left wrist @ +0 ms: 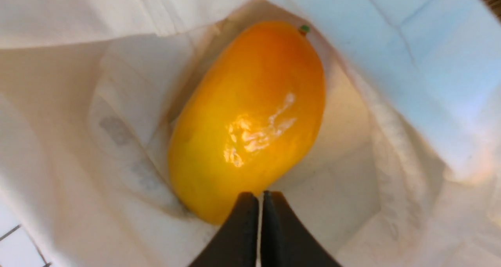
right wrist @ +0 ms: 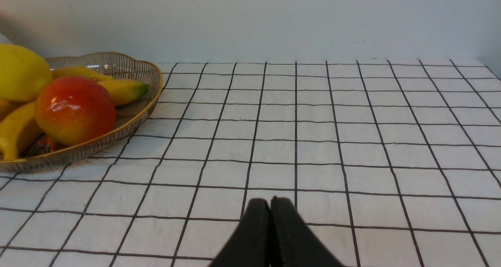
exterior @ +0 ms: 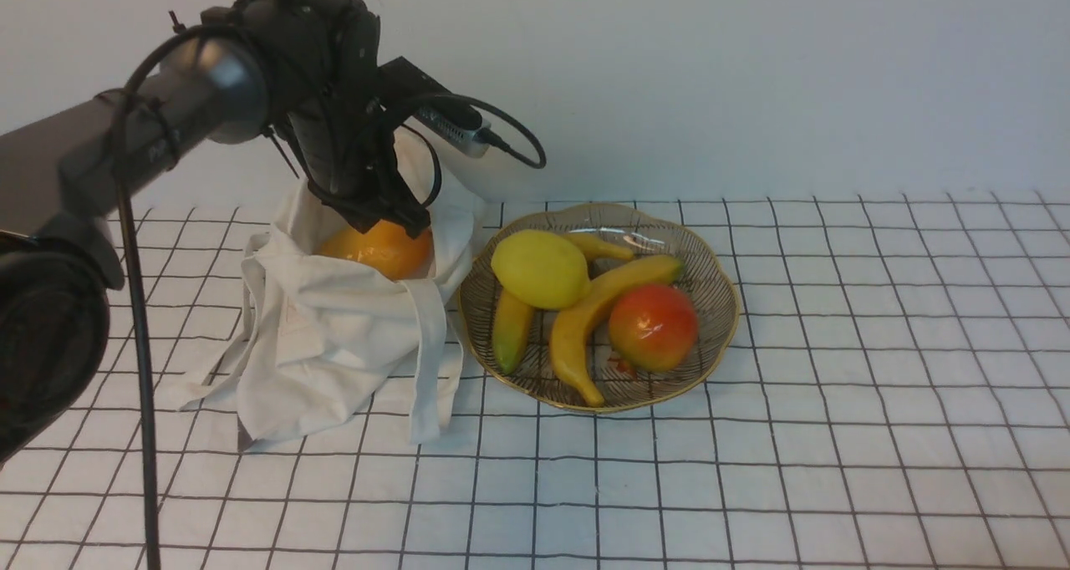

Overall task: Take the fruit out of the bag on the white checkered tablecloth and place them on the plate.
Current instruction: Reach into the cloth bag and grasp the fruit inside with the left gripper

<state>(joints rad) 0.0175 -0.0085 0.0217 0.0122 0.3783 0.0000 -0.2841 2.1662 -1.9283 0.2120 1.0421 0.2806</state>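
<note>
The glossy orange-yellow mango (exterior: 380, 247) lies inside the open off-white cloth bag (exterior: 326, 344) on the white checkered tablecloth (exterior: 836, 436). It fills the left wrist view (left wrist: 250, 122), with bag cloth (left wrist: 98, 102) all round it. My left gripper (exterior: 393, 215) is just above the mango at the bag's mouth; its jaws are shut and empty, tips (left wrist: 261, 194) by the mango's near end. The plate (exterior: 719, 336) stands right of the bag. My right gripper (right wrist: 270, 200) is shut and empty, low over bare cloth right of the plate (right wrist: 152, 87); it is out of the front view.
On the plate lie a yellow lemon (exterior: 539, 269), two bananas (exterior: 585, 319), and a red-green round fruit (exterior: 652, 326). The bag's handles (exterior: 428, 361) hang toward the front. A white wall stands behind the table.
</note>
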